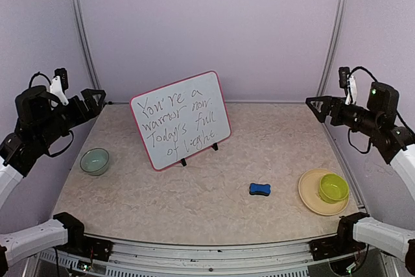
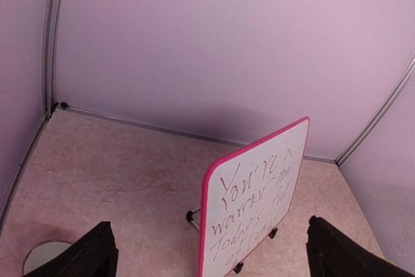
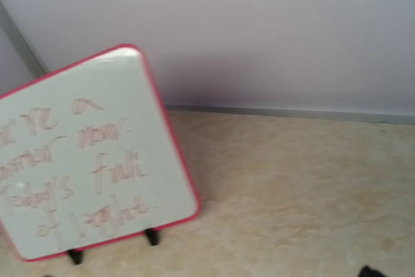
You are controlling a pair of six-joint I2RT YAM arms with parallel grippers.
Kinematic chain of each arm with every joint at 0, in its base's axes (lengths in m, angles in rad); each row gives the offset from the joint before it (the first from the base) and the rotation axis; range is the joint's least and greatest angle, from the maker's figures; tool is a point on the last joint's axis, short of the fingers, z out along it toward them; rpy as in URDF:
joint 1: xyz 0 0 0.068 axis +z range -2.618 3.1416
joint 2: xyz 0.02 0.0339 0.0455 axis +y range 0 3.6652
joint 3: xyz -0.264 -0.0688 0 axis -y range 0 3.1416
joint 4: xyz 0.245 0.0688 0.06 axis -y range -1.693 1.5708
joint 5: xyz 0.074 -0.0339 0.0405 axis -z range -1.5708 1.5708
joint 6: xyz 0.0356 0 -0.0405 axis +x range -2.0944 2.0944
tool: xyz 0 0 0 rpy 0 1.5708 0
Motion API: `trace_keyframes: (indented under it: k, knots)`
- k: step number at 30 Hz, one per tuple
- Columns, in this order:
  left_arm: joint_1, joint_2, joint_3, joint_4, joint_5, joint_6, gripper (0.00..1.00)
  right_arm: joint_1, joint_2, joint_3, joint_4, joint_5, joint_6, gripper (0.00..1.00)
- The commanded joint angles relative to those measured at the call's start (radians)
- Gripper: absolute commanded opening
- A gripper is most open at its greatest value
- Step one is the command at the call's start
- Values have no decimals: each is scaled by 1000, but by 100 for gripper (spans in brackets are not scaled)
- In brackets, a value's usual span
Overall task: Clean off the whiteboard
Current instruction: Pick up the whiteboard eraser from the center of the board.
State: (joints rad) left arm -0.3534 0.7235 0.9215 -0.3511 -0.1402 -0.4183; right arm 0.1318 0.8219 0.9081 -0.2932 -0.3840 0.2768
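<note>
The whiteboard (image 1: 180, 120) stands tilted on small black feet in the middle of the table, with a red-pink rim and several lines of dark handwriting. It also shows in the left wrist view (image 2: 256, 202) and the right wrist view (image 3: 84, 160). A blue eraser (image 1: 260, 189) lies on the table to the front right of the board. My left gripper (image 1: 94, 97) is raised at the far left, open and empty, its fingers (image 2: 97, 251) wide apart. My right gripper (image 1: 318, 105) is raised at the far right, open and empty. Both are well away from the board and the eraser.
A pale green bowl (image 1: 94, 161) sits at the left, and its rim shows in the left wrist view (image 2: 42, 254). A yellow plate (image 1: 310, 192) holding a lime bowl (image 1: 333, 187) sits at the front right. Purple walls with metal posts enclose the table.
</note>
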Motion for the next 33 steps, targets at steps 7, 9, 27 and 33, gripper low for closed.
trace_keyframes:
  k: [7,9,27,33]
  knots:
    - [-24,-78,-169,140,50,-50,99,-23,-58,-80,117,-192,152,100]
    - [-28,-58,-178,142,55,-54,99,-22,-7,-69,75,-229,159,100]
    - [-86,94,-294,300,48,-92,99,441,302,-5,-196,232,-81,100]
    - [-133,88,-351,299,-25,-145,99,613,470,47,-298,398,-154,100]
